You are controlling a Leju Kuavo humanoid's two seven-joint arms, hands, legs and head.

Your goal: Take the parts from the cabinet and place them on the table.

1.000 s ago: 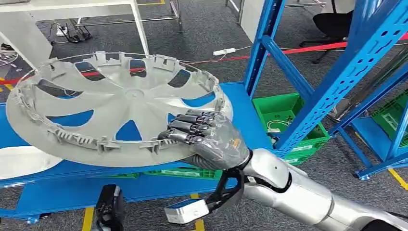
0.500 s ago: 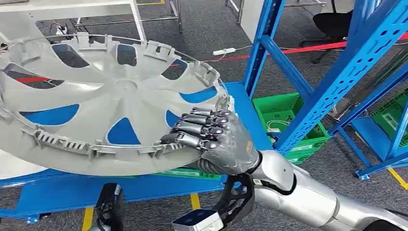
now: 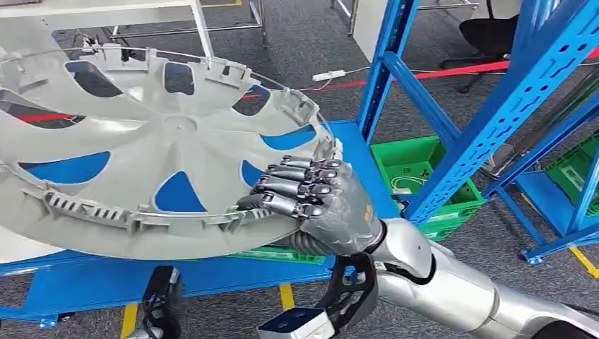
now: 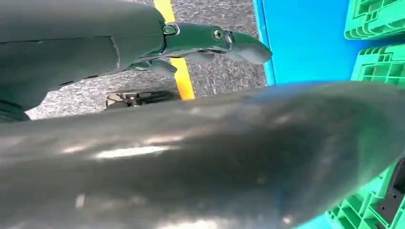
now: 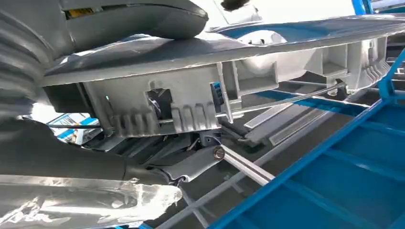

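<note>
A large grey wheel cover (image 3: 141, 148), its ribbed inner side up, hangs above the blue low shelf (image 3: 357, 159). My right hand (image 3: 318, 201) grips its near right rim, fingers curled over the edge. In the right wrist view the rim with its clips (image 5: 200, 95) sits between the thumb (image 5: 133, 19) and the fingers (image 5: 191, 164). The cover's left part runs out of the head view. My left hand (image 3: 161, 304) hangs low beneath the cover and holds nothing. In the left wrist view its fingers (image 4: 215, 40) reach out straight over the floor.
Blue rack uprights (image 3: 385, 67) and slanted braces (image 3: 523, 92) stand close on the right. Green crates (image 3: 417, 169) sit on the floor under the rack. Another pale part (image 3: 14, 247) lies on the shelf at the left. A white table (image 3: 106, 10) stands behind.
The right hand has lifted the wheel cover and swung it left and nearer to the camera, so its left edge now leaves the picture. The left hand has stayed low.
</note>
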